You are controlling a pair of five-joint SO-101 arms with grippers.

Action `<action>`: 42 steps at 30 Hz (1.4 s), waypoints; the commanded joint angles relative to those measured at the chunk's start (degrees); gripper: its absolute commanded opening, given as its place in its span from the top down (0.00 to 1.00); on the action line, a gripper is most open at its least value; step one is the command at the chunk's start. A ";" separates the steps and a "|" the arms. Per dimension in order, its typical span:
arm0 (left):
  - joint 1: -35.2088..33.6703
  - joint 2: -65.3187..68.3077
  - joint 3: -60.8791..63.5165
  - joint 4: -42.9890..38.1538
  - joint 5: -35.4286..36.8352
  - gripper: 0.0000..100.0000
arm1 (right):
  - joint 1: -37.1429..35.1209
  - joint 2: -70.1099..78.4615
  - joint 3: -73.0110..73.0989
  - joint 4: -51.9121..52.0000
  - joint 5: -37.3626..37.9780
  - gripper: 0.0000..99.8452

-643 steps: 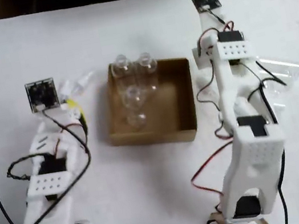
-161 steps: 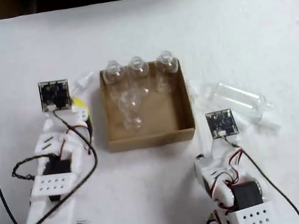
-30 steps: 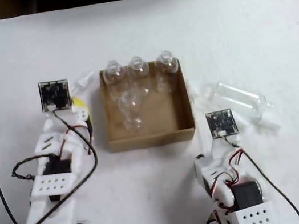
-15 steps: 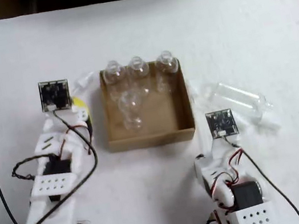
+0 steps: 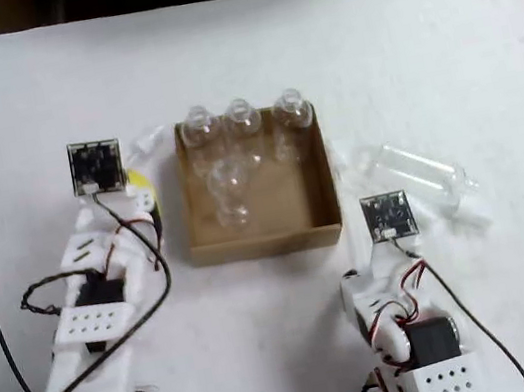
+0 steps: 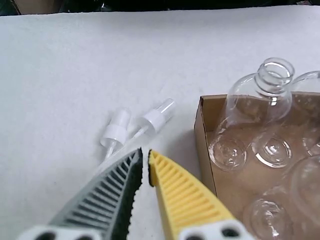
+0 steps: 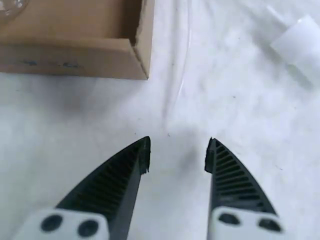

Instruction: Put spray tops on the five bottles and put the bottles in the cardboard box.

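The cardboard box (image 5: pixel 323 195) sits mid-table with several clear bottles in it. Three of them stand without tops along its far wall (image 5: pixel 240 117) and one lies in front of them (image 5: pixel 228 190). Another clear bottle (image 5: pixel 419 173) lies on the table to the right of the box. Two white spray tops (image 6: pixel 116 132) (image 6: pixel 157 116) lie left of the box (image 6: pixel 204 145), just beyond my left gripper (image 6: pixel 145 159), which is shut on nothing. My right gripper (image 7: pixel 177 150) is open over bare table near the box's near right corner (image 7: pixel 140 50). A white spray top (image 7: pixel 300 42) lies beyond it.
A thin clear tube (image 7: pixel 182 65) lies on the table between the box corner and the right gripper. The white table (image 5: pixel 336 41) stretches bare behind the box. Both arms' bases stand at the near edge.
Nothing has moved in the last second. Since the oldest frame the right arm has drawn back from beside the box's far right, and a third bottle stands along the far wall.
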 commanded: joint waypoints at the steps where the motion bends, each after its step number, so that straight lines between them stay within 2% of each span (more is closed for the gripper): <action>1: 0.48 0.04 -0.53 -1.32 -0.62 0.98 | 0.57 -0.31 0.44 0.22 -0.09 0.84; 27: -0.13 -0.31 -0.44 -1.23 -0.62 0.98 | 0.57 -0.31 0.44 0.22 -0.09 0.84; 30: -2.24 -0.40 -1.05 -1.23 -0.53 0.98 | 0.57 -0.31 0.44 0.22 -0.09 0.84; 36: -10.86 -3.30 -3.25 1.23 0.18 0.98 | 0.31 -0.31 0.44 0.22 -0.09 0.84; 42: -17.71 -5.05 -2.99 1.32 8.44 0.98 | -1.27 -0.31 0.44 0.04 -0.35 0.83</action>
